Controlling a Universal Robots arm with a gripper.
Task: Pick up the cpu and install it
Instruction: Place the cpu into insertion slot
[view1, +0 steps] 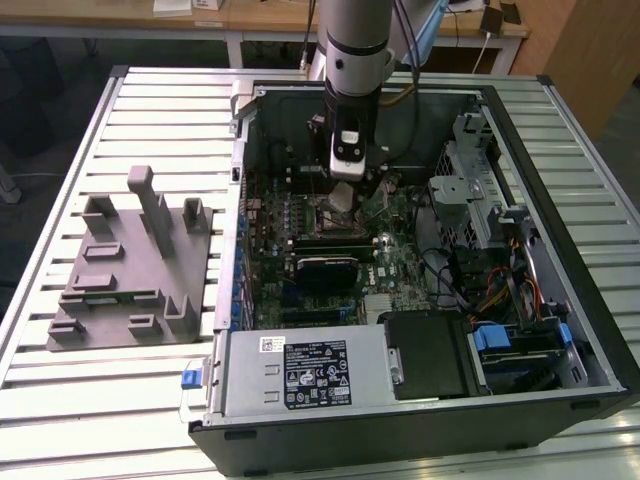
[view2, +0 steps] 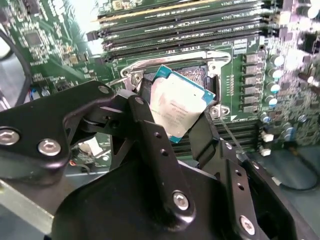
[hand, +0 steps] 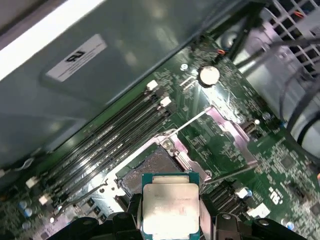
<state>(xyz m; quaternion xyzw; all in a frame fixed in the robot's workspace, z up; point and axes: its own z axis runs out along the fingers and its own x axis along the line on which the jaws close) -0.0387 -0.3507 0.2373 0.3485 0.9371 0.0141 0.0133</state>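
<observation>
The cpu (view2: 181, 106) is a small square chip with a silver top and a teal rim. My gripper (view2: 176, 116) is shut on it, one black finger on each side edge. It hangs tilted just above the open socket (view2: 197, 74) on the green motherboard. In the first wrist view the cpu (hand: 170, 204) overlaps the near edge of the dark socket (hand: 150, 167), and the metal load plate (hand: 231, 136) is swung open beside it. In the exterior view the gripper (view1: 344, 198) hangs inside the open computer case (view1: 520, 150), over the board's middle.
Black memory slots (hand: 115, 135) run along one side of the socket. A grey plastic fixture (view1: 130, 265) with upright posts sits on the slatted table at the exterior view's left. Drive cage and cables (view1: 480, 210) fill the case's right side; the power supply (view1: 300, 372) lies along its near edge.
</observation>
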